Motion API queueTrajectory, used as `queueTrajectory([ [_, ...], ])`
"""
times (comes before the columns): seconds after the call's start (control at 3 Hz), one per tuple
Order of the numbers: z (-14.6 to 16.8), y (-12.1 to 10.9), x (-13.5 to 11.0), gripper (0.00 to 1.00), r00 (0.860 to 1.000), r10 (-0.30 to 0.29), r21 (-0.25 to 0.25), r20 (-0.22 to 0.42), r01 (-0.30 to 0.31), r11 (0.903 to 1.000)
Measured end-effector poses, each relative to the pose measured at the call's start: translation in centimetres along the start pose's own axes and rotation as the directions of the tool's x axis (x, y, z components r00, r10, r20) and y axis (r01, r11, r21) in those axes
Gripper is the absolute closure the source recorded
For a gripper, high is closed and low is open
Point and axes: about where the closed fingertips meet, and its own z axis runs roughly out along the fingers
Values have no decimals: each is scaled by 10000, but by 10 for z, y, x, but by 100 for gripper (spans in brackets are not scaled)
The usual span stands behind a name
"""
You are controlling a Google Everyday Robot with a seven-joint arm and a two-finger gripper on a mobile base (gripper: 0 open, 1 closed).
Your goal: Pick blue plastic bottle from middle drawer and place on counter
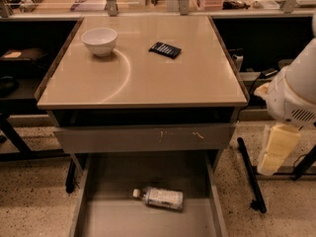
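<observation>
Saw the white arm at the right edge of the camera view, well apart from the table, with the pale yellow gripper hanging downward beneath it, out beyond the table's right side and higher than the tabletop; could not tell whether wide or narrow. Found the blue plastic bottle lying on its side on the floor of the open middle drawer, long axis running roughly left to right, white cap pointing left. Noted on the table a white bowl at back left and a black calculator to its right, apart.
</observation>
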Motion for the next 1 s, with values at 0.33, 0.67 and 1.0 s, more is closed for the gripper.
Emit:
queueTrajectory([
  [0.33,78,24,16,0,9995,-261,-675,184,273,9973],
  [0.67,152,40,31,0,9977,-684,-1445,34,681,9872],
  [1.0,158,42,32,0,9977,-674,-1523,38,672,9860],
])
